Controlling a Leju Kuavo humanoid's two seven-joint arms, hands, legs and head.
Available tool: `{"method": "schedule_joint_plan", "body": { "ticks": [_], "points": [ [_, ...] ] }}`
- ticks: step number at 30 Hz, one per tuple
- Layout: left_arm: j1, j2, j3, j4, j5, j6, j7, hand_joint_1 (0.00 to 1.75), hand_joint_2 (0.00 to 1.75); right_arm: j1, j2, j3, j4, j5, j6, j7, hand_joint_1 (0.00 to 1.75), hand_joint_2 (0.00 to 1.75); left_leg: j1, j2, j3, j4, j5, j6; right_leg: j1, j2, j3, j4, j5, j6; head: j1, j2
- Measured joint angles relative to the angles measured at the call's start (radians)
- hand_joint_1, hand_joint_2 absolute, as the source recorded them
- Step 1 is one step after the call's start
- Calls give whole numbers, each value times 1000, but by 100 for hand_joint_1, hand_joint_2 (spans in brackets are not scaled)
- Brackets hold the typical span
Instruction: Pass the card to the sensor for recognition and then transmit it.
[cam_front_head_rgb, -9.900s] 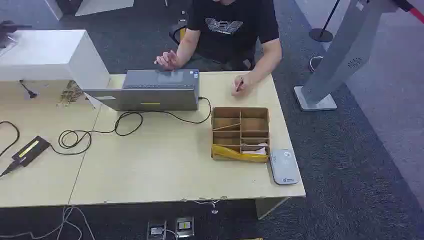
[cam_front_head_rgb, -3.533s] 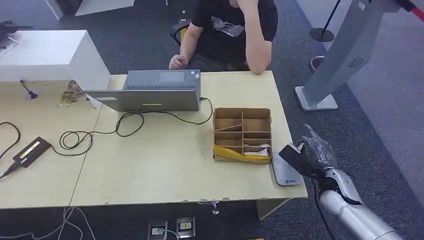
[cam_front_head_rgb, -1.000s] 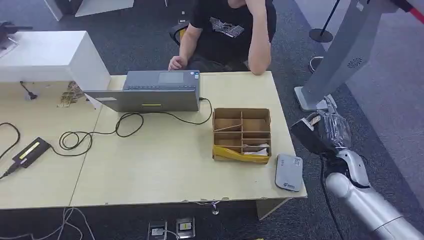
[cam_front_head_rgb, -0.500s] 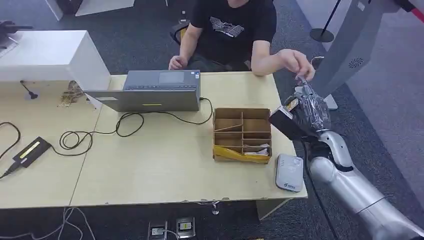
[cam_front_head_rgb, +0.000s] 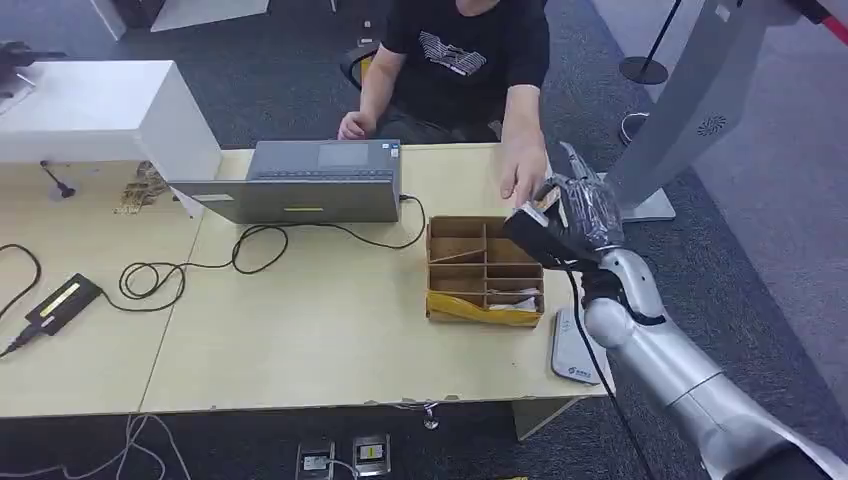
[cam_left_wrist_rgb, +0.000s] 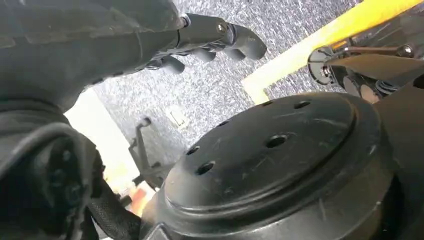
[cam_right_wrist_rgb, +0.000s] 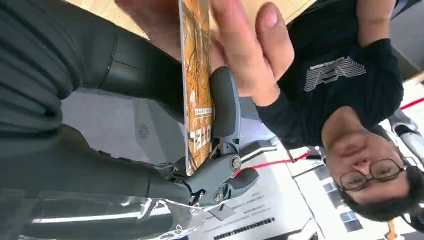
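My right hand is raised over the back right corner of the cardboard divider box. It pinches an orange patterned card between thumb and a finger. In the right wrist view the card stands edge-on in my right hand, and the person's fingers close on its far end. The person's hand reaches down to the card from across the table. The grey card sensor lies flat near the table's front right corner, partly behind my forearm. My left hand hangs low and holds nothing.
A laptop with its cable sits mid-table in front of the seated person. A black power brick lies at the left. A white box stands at the back left. A grey stand rises right of the table.
My right arm swung up and left from beside the table to above the box corner, carrying the card. The person's hand came down from their head and took hold of the card.
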Motion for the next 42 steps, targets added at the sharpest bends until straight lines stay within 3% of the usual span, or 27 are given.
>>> {"method": "schedule_joint_plan", "body": {
  "ticks": [4,5,6,7,8,14,23,30,31,39,42],
  "points": [
    [0,1,-6,0,-2,0,0,0,0,0,3,1,15,13,-10,12,175,175,0,0,0,0,0,0,0,0,0,0,0,0,0,0],
    [0,1,-6,0,-2,0,0,0,0,0,3,2,19,15,-10,15,143,175,0,0,0,0,0,0,0,0,0,0,0,0,0,0],
    [0,1,-6,0,-2,0,0,0,0,0,3,3,22,16,-10,19,10,175,0,0,0,0,0,0,0,0,0,0,0,0,0,0],
    [0,1,-6,0,-2,0,0,0,0,0,3,5,24,17,-12,20,10,175,0,0,0,0,0,0,0,0,0,0,0,0,0,0],
    [0,1,-6,0,-2,0,0,0,0,0,3,8,28,20,-16,22,0,175,0,0,0,0,0,0,0,0,0,0,0,0,0,0],
    [0,1,-7,0,-2,0,0,0,0,0,15,16,54,50,-45,20,0,175,0,1,0,0,0,0,0,0,0,0,0,0,0,0],
    [0,1,-7,0,3,0,9,0,0,0,34,35,75,110,-6,46,0,175,0,0,0,0,0,0,0,0,0,0,0,0,0,0],
    [0,1,-7,0,9,0,18,0,0,6,25,51,10,195,67,148,0,175,0,2,1,0,0,0,0,1,-1,0,0,0,0,0],
    [0,1,-7,0,9,0,19,0,0,9,19,54,-12,210,80,169,0,175,0,2,17,0,1,-1,0,1,-2,0,1,0,0,0],
    [1,1,-7,0,21,0,20,0,0,52,-61,54,-208,274,198,349,0,175,0,1,17,1,2,-2,0,1,-2,0,1,1,0,0],
    [2,1,-7,0,27,0,20,0,0,72,-97,49,-268,265,213,377,0,175,0,1,17,1,2,-2,0,1,-2,0,2,1,0,0]
  ]
}}
